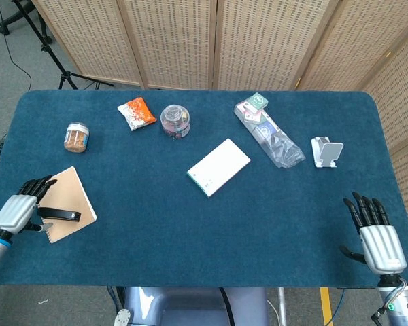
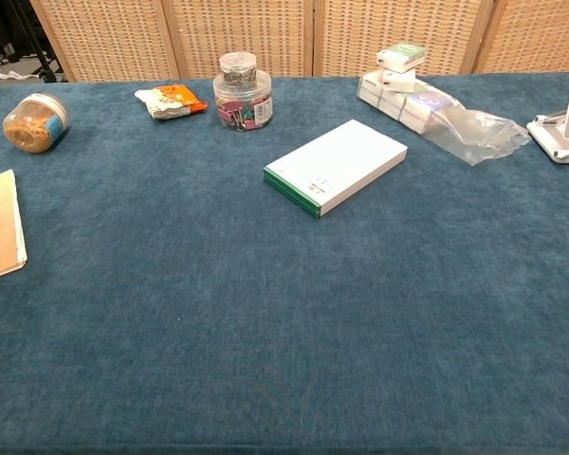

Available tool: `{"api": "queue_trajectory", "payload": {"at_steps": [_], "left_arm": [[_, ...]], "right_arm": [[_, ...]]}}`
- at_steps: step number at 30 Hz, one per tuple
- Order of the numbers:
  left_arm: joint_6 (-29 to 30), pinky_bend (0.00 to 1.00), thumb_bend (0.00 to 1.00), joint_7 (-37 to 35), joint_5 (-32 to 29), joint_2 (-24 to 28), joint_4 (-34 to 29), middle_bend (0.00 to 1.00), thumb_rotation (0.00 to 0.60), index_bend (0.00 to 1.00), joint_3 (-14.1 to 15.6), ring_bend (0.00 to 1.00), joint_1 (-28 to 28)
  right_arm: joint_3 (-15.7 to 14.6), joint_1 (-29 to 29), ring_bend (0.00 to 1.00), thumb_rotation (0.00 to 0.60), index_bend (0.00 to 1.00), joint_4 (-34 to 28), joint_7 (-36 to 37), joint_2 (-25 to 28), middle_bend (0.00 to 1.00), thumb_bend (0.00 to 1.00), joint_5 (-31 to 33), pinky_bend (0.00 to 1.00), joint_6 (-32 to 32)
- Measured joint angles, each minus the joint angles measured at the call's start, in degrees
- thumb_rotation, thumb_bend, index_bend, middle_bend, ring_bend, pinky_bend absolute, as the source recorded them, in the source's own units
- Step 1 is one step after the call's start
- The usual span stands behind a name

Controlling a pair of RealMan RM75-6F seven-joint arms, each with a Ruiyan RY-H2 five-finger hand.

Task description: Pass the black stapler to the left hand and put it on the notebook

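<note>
The black stapler (image 1: pixel 60 215) lies flat on the near end of the tan spiral notebook (image 1: pixel 66 192) at the table's front left. My left hand (image 1: pixel 17 210) sits just left of the stapler with its fingers spread and nothing in them. At the front right corner my right hand (image 1: pixel 375 238) is held above the table, fingers open, holding nothing. The chest view catches only the notebook's right edge (image 2: pixel 2 226) and shows neither hand.
Along the back stand a snack jar (image 1: pixel 76 136), an orange packet (image 1: pixel 137 113) and a jar of clips (image 1: pixel 175 121). A white notepad (image 1: pixel 219 166) lies mid-table. A plastic bag of small boxes (image 1: pixel 268 132) and a white stand (image 1: pixel 325 151) are at the right.
</note>
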Motion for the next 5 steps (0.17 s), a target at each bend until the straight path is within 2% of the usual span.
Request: {"api": "queue_trajectory", "payload": {"at_steps": [5], "left_arm": [[6.03, 0.0, 0.02, 1.8, -0.13, 4.43, -8.07, 0.0, 0.6, 0.0, -1.31, 0.0, 1.91]], "right_arm": [[-0.07, -0.09, 0.0, 0.6, 0.02, -0.34, 0.2, 0.28, 0.0, 0.0, -0.23, 0.03, 0.09]]}}
